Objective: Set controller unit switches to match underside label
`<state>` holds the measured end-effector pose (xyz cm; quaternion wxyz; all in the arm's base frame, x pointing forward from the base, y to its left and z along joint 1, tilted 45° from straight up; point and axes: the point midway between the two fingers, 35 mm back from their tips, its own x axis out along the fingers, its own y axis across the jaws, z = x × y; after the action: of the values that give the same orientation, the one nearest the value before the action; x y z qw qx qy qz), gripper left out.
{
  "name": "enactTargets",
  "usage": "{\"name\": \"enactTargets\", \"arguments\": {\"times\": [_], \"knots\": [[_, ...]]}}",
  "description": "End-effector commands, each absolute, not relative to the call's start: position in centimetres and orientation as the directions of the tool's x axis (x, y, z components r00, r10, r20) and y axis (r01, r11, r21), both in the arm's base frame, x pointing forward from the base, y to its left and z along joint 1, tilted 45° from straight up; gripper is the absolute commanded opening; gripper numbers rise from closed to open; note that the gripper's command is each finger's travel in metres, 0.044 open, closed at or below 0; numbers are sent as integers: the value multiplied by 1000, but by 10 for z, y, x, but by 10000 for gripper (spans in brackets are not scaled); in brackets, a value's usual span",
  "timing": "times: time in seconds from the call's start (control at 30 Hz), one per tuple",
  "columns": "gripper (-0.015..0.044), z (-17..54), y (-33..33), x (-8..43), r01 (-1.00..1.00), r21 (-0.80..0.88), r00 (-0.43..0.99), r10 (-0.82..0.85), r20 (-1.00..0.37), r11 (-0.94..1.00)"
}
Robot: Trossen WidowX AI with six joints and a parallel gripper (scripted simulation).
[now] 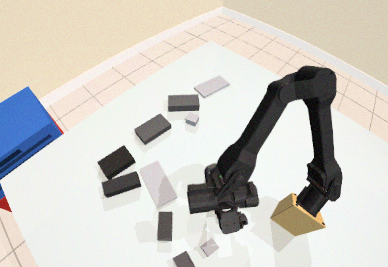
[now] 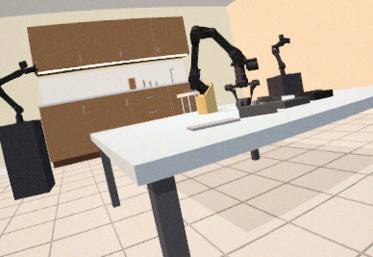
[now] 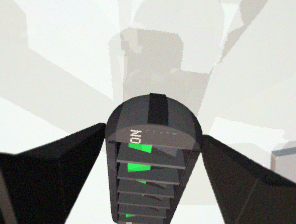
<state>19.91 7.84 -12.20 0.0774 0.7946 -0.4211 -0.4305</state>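
Observation:
The dark grey controller unit (image 3: pixel 158 181) (image 2: pixel 243 103) is under my hand. In the wrist view its rounded near end, the ON print and a row of switches show. Green shows clearly on the two switches nearest that end, with smaller green patches further down; the far end is partly cut off. My gripper (image 3: pixel 153 134) points down with its fingertips against the unit's two sides, one on each side, shut on it. The label underneath is hidden. I cannot tell whether the unit touches the bench.
On the white bench (image 1: pixel 85 215) are several dark blocks, including one (image 1: pixel 165 226) near the hand, a pale plate (image 1: pixel 158 184), another pale plate (image 1: pixel 212 86) at the back, and small pale pieces (image 1: pixel 192 119) (image 1: pixel 209 247). A tan wedge (image 1: pixel 295 217) (image 2: pixel 207 102) stands at the arm's base.

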Motion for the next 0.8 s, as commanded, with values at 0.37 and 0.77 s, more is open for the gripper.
{"name": "enactTargets", "arguments": {"times": [0.37,0.77], "knots": [[336,-109,86,204,-604,479,264,-727,-634,-637],[335,-101,90,206,-604,479,246,-721,-648,-637]]}}
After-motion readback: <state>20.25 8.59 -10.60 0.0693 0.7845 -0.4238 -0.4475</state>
